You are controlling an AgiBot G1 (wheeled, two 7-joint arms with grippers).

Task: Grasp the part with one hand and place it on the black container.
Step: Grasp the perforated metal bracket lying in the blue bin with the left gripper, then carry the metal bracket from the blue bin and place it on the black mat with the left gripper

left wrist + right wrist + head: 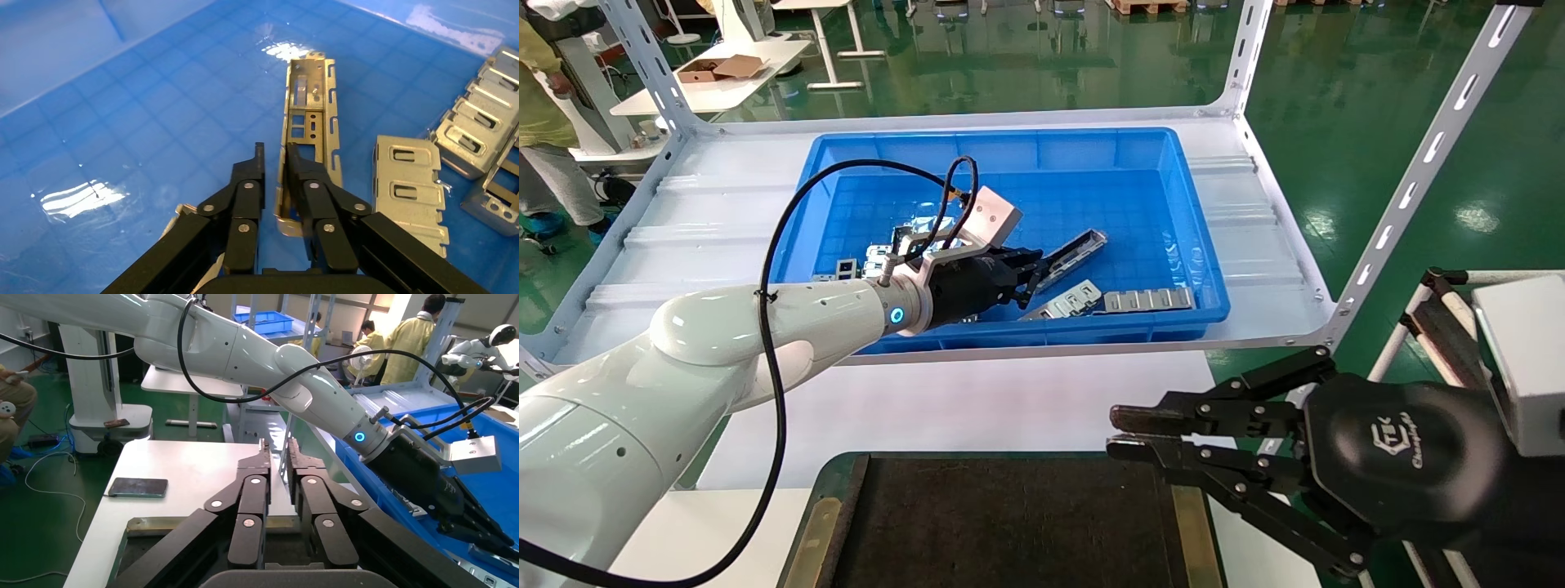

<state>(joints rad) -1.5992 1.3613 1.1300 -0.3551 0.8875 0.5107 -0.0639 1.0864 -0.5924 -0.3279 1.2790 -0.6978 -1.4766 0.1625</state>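
Left black claw gripper (275, 160) straddles near end of grey metal channel rail (310, 116), fingers narrowly apart, grip unconfirmed. Blue plastic bin (1156, 151): several silver stamped strips (1147, 300), partly hidden. Right claw gripper (1128, 433) nearly closed, empty, over black tray (1009, 523), cut off.

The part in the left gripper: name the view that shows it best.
The left wrist view: the part fills the middle, cutouts plain, the left gripper closing on its side wall. The head view shows it small, partly behind the gripper. The right wrist view does not show it.
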